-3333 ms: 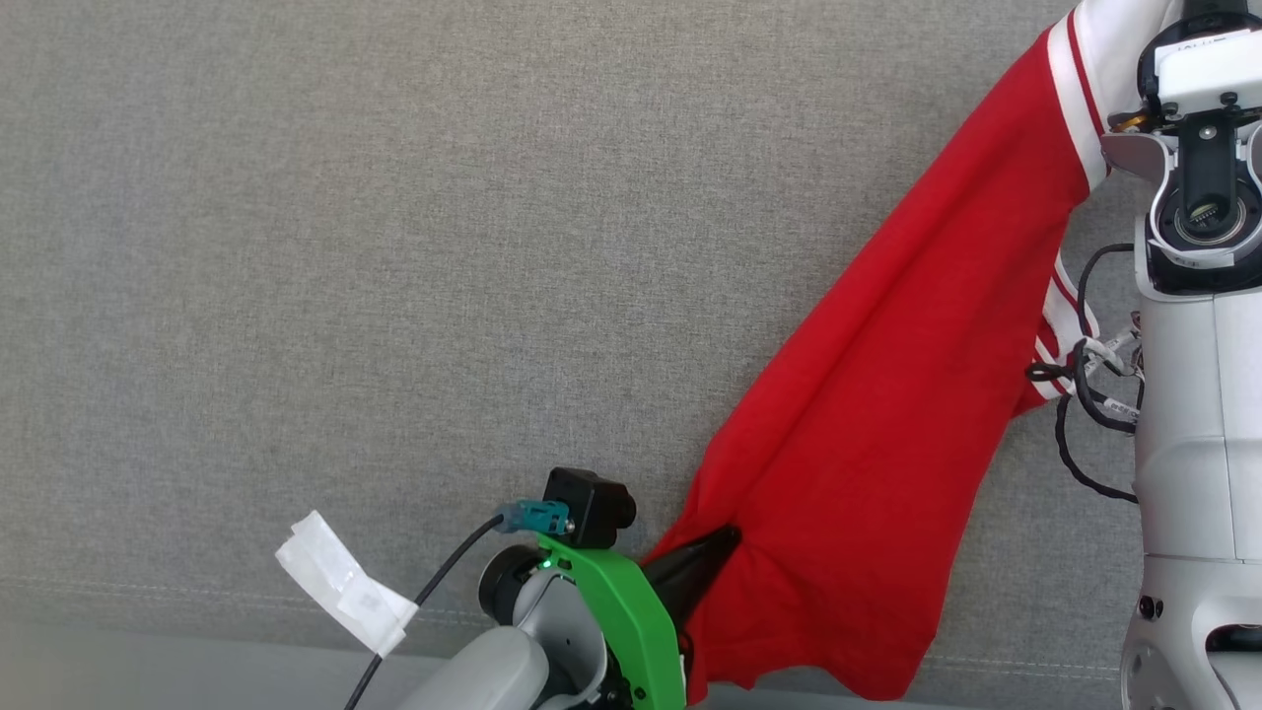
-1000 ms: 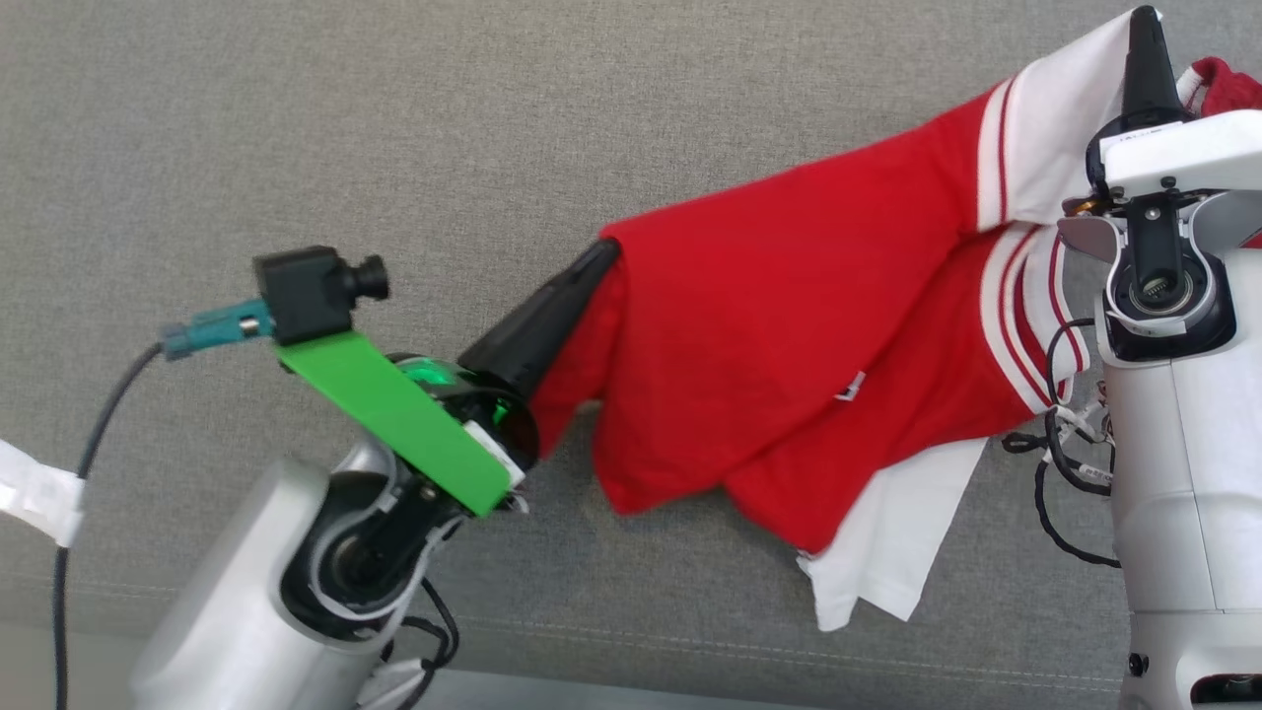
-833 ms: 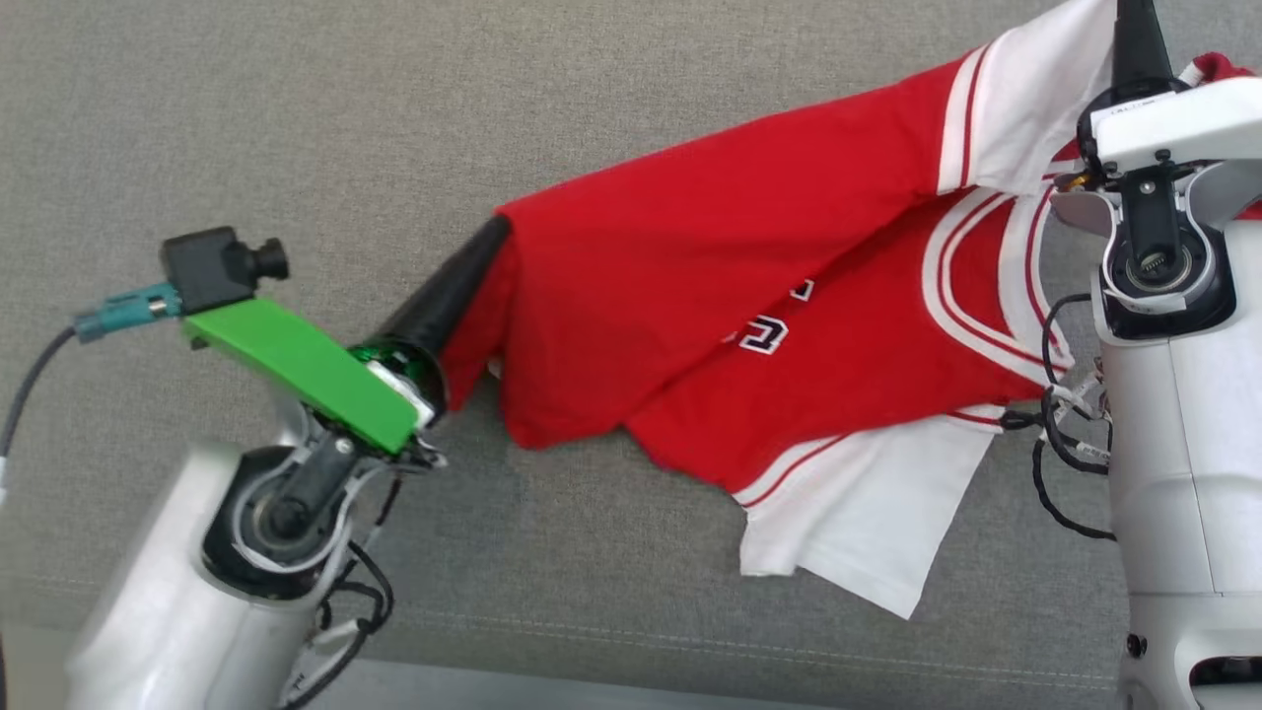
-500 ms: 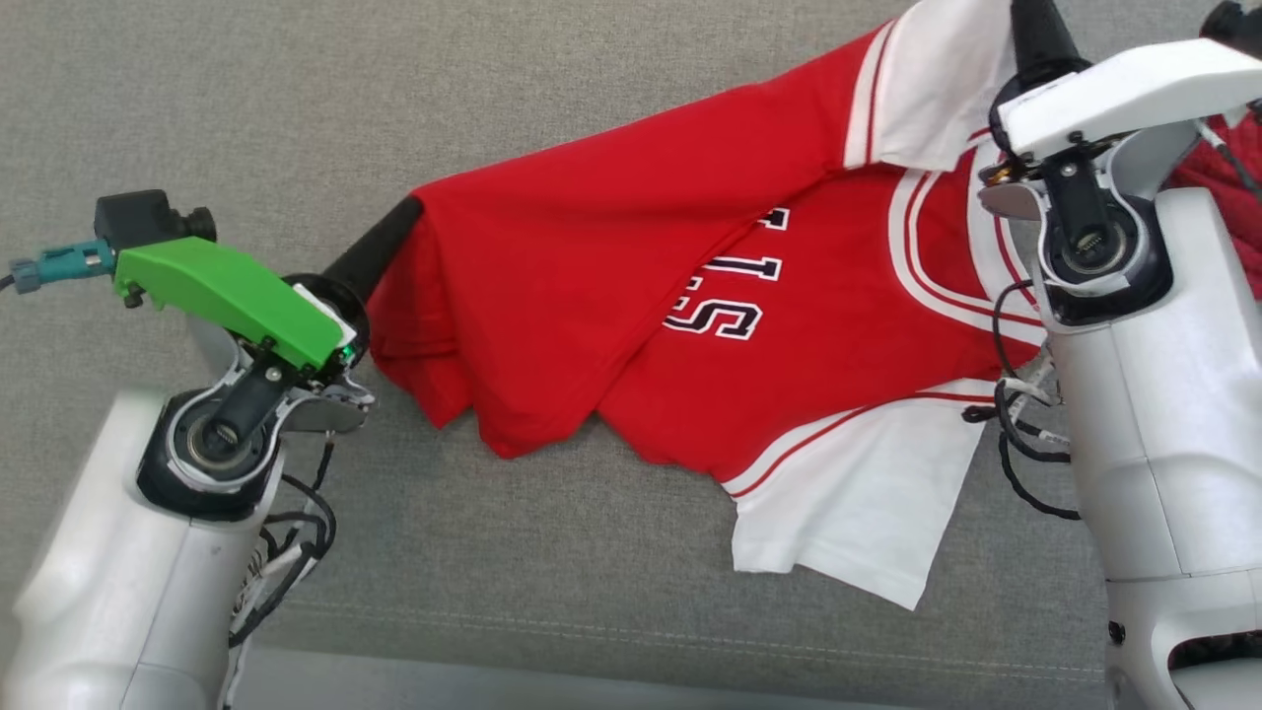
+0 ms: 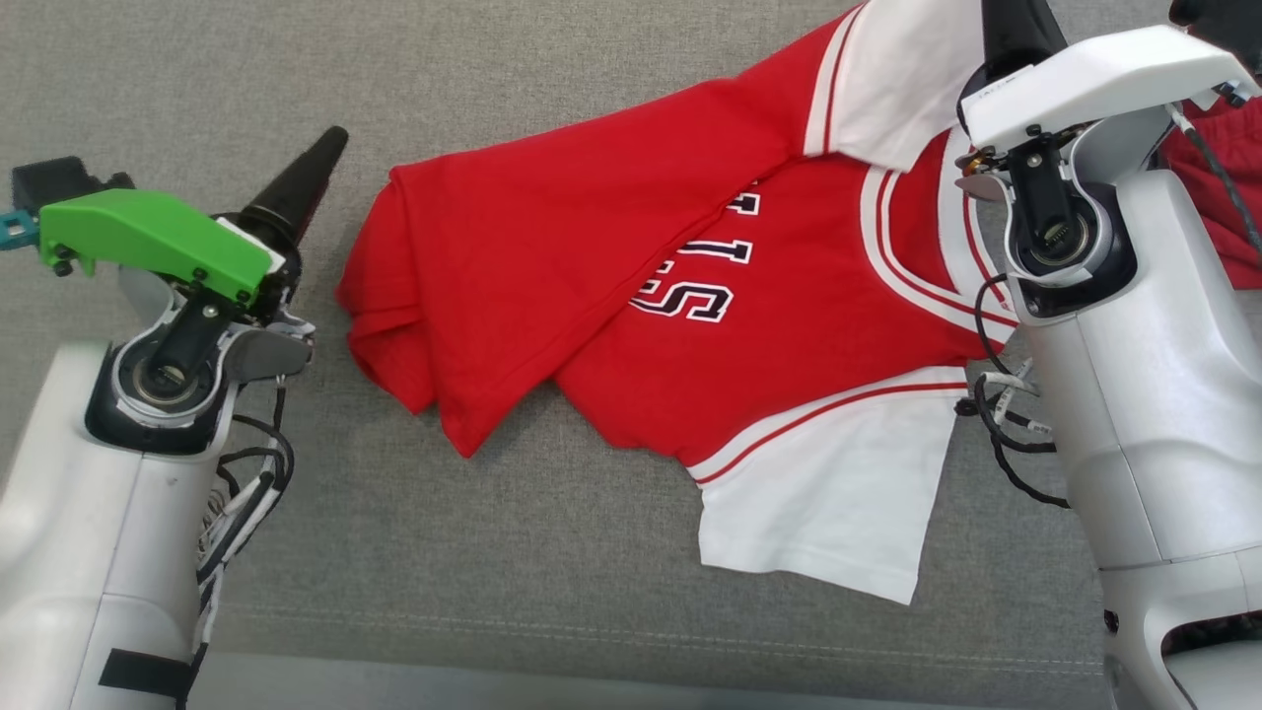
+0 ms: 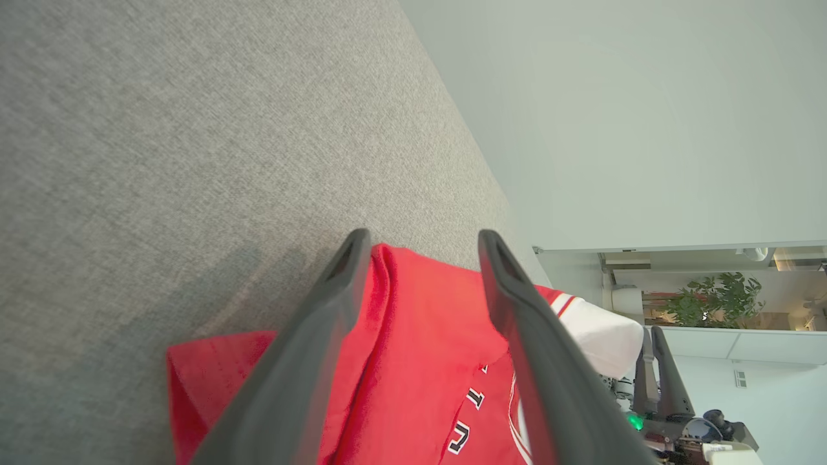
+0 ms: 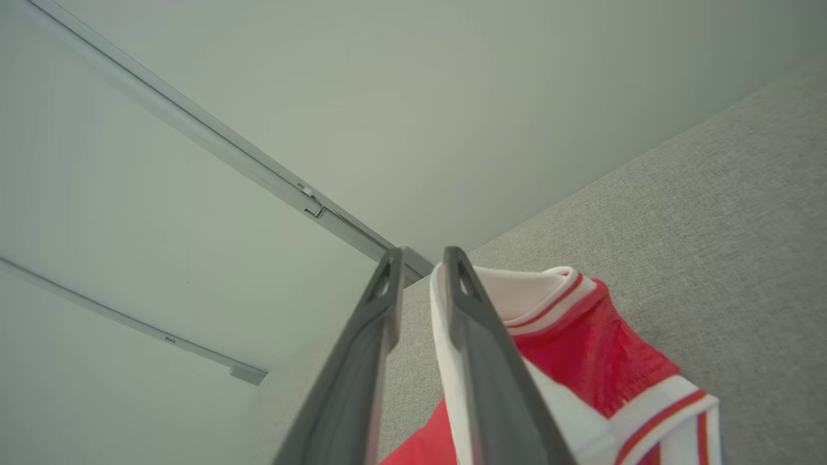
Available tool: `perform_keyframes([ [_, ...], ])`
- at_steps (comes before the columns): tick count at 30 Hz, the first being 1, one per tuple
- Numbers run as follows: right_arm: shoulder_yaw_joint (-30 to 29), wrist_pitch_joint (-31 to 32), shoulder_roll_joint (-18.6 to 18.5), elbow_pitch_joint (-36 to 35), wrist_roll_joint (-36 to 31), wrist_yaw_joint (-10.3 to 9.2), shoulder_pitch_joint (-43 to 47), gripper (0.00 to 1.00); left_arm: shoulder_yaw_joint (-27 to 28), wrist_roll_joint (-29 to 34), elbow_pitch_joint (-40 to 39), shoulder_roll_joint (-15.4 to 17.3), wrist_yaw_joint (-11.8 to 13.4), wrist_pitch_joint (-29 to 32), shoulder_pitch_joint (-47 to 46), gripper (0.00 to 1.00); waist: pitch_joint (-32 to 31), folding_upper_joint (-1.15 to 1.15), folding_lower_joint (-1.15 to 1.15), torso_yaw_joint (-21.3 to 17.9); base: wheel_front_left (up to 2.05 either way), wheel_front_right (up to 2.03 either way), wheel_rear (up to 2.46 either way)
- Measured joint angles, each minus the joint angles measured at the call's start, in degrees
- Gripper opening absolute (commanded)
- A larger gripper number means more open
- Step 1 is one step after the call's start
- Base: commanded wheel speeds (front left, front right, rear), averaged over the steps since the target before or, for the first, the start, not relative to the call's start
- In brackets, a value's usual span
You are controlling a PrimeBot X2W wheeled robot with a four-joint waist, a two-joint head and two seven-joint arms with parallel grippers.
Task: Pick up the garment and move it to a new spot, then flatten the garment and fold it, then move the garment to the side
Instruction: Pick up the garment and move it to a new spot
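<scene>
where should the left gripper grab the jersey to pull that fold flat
Take the pointed corner of the folded-over red flap on the jersey, probably coming low from the robot's left with the left gripper. It juts out over the grey surface, unlike the bunched edge above.

Pale forearms (image 5: 1154, 414) carry black cables (image 5: 283, 465) (green bracket (image 5: 148, 237) on left).

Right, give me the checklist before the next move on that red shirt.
1. Left gripper open, clear of the garment: ok.
2. Right gripper free of the far white sleeve: cannot tell; jaws slightly apart beside the cloth.
3. Garment lying on the grey surface: ok.
4. Garment flat: not ok; a red fold covers part of the lettering.
5. Near white sleeve spread out: ok.
</scene>
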Motion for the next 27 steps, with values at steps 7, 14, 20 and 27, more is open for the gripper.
perform_keyframes([
  [7, 0.25, -4.17, -1.30, -4.42, -2.40, 2.40, 0.24, 1.00, 6.16, -0.07, -0.87, 1.83, -0.19, -4.92, -0.07, 1.00, -0.30, 0.00, 0.00, -0.35, 0.00, 0.00, 0.00],
  [14, -0.75, -6.99, -3.38, -9.94, -2.16, 4.72, 10.69, 1.00, 10.85, -0.97, -5.34, 1.99, -4.56, -11.34, 8.75, 1.00, -1.27, 0.00, 0.00, -1.11, 0.00, 0.00, 0.00],
  [20, -1.31, -5.82, -3.82, -11.51, -0.30, 4.39, 22.87, 1.00, 5.50, -1.65, -8.05, -2.89, -5.10, -10.14, 20.01, 1.00, -3.81, 0.00, 0.00, -1.31, 0.00, 0.00, 0.00],
  [27, -1.87, -5.12, -3.32, -15.05, 1.57, 3.91, 31.61, 1.00, 4.43, -2.02, -10.40, -3.55, -4.95, -10.49, 26.07, 1.00, -6.42, 0.00, 0.00, -1.48, 0.00, 0.00, 0.00],
])
